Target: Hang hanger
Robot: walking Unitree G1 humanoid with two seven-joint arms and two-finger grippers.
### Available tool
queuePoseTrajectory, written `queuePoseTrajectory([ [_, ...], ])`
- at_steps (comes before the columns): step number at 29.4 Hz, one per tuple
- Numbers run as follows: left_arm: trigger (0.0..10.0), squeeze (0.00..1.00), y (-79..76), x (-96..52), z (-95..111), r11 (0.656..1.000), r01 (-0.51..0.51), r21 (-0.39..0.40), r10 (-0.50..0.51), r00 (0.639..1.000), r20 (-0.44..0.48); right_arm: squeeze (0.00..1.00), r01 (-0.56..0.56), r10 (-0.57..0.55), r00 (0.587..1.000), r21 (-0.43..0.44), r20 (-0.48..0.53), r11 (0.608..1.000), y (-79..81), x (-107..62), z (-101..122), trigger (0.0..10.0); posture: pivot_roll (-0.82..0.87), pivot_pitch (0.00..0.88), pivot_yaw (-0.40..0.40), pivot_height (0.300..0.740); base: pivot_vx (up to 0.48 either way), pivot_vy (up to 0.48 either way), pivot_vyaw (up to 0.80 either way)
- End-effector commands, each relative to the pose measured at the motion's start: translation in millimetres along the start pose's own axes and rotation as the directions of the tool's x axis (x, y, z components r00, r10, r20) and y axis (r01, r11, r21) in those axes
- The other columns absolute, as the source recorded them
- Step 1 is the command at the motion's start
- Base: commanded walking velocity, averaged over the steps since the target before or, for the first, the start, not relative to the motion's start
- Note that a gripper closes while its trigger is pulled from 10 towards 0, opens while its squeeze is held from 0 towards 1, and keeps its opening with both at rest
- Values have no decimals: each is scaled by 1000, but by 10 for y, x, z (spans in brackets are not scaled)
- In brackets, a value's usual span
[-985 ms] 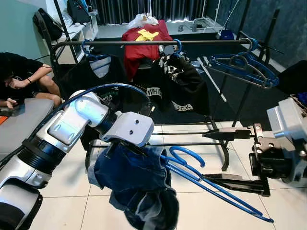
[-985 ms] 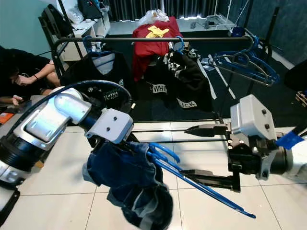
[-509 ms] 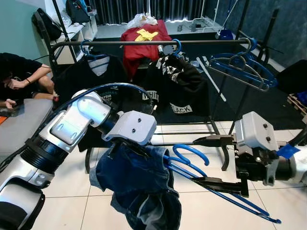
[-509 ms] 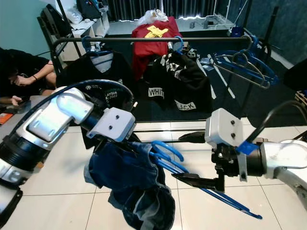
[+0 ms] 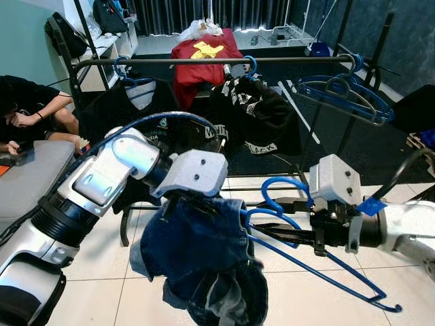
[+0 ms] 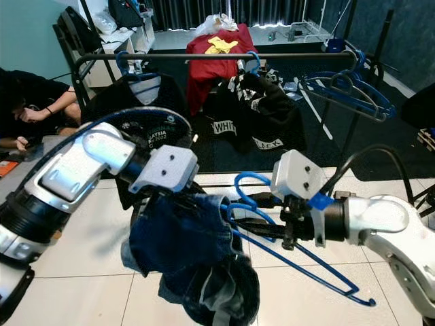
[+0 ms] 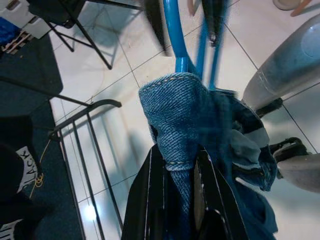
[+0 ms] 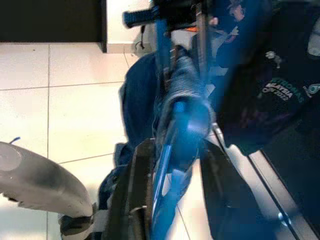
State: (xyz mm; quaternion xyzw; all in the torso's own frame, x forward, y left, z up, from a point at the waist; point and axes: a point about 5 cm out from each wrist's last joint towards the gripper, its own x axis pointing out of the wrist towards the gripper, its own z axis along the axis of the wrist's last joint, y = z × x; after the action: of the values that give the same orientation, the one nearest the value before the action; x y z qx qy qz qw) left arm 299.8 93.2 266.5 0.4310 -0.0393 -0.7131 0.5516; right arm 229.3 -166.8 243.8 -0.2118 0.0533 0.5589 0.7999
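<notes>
Pinching denim shorts (image 5: 204,251) draped on a blue hanger (image 5: 299,255), the left gripper (image 7: 175,180) steadies the load while the right gripper (image 8: 170,165) closes around the hanger's neck, its long axis running away from those jaws, hook below the rail (image 5: 224,60).

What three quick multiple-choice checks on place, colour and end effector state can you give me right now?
1. Where are the jeans?
A. on the rail
B. held up by the left end effector
C. on the floor

2. What colour is the hanger at the right end effector?
A. blue
B. red
C. white

3. How is the left end effector?
A. open and empty
B. shut on denim
C. resting on the rail

Answers:
1 B, the fabric hangs from it above the tiles.
2 A, its hook and bars are blue.
3 B, its fingers pinch a denim fold.
</notes>
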Motion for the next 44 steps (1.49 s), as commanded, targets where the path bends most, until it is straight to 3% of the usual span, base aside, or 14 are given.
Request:
queuePoseTrajectory([
  [1, 10000, 0, 27, 8, 213, 994, 23, 102, -30, 998, 60, 0, 62, -62, 998, 4, -18, 998, -70, -14, -41, 0, -161, 0, 46, 740, 0, 0, 0],
  [8, 10000, 0, 93, -30, 282, 993, -31, 112, 15, 989, 144, 0, 87, -87, 996, 4, -7, 996, -93, -17, -43, 0, -164, 0, 49, 740, 0, 0, 0],
  [9, 10000, 624, 103, -66, 306, 996, -31, 87, 14, 982, 190, 0, 104, -104, 995, 3, 5, 995, -110, -23, -34, 0, -165, 0, 50, 740, 0, 0, 0],
  [10, 10000, 1000, 99, -108, 315, 998, -22, 62, 7, 974, 226, 0, 120, -120, 993, 0, 18, 993, -126, -33, -21, 0, -164, 0, 50, 740, 0, 0, 0],
  [19, 10000, 1000, 134, -347, 372, 999, -41, -12, 43, 924, 380, 0, 158, -155, 984, -27, 88, 987, -162, -102, 100, 0, -164, 0, 53, 740, 0, 0, 0],
  [23, 10000, 1000, 283, -559, 361, 974, -215, -76, 226, 865, 448, 0, 184, -172, 969, -53, 178, 981, -178, -195, 263, 0, -161, 0, 56, 740, 0, 0, 0],
  [25, 10000, 1000, 283, -559, 361, 974, -215, -76, 226, 865, 448, 0, 184, -172, 969, -53, 178, 981, -178, -195, 263, 0, -161, 0, 56, 740, 0, 0, 0],
  [26, 10000, 314, 362, -635, 323, 944, -307, -120, 327, 828, 455, 0, 197, -181, 961, -61, 208, 978, -184, -237, 317, 0, -161, 0, 57, 740, 0, 0, 0],
  [28, 10000, 314, 362, -635, 323, 944, -307, -120, 327, 828, 455, 0, 197, -181, 961, -61, 208, 978, -184, -237, 317, 0, -161, 0, 57, 740, 0, 0, 0],
  [29, 10000, 0, 434, -712, 235, 896, -403, -184, 442, 781, 440, 0, 216, -194, 950, -69, 243, 974, -192, -295, 384, 0, -162, 0, 57, 740, 0, 0, 0],
  [30, 10000, 0, 434, -712, 235, 896, -403, -184, 442, 781, 440, 0, 216, -194, 950, -69, 243, 974, -192, -295, 384, 0, -162, 0, 57, 740, 0, 0, 0],
  [31, 10000, 0, 474, -772, 126, 841, -479, -253, 541, 730, 418, 0, 234, -204, 938, -76, 281, 969, -194, -362, 456, 0, -164, 0, 59, 740, 0, 0, 0],
  [35, 10000, 0, 422, -763, -108, 766, -539, -351, 641, 680, 355, 0, 258, -210, 910, -92, 356, 962, -177, -504, 606, 0, -169, 0, 58, 740, 0, 0, 0],
  [44, 10000, 0, 239, -745, -180, 796, -452, -403, 599, 684, 415, 0, 297, -240, 892, -97, 382, 950, -176, -673, 683, 0, -168, 0, 54, 740, 0, 0, 0],
])
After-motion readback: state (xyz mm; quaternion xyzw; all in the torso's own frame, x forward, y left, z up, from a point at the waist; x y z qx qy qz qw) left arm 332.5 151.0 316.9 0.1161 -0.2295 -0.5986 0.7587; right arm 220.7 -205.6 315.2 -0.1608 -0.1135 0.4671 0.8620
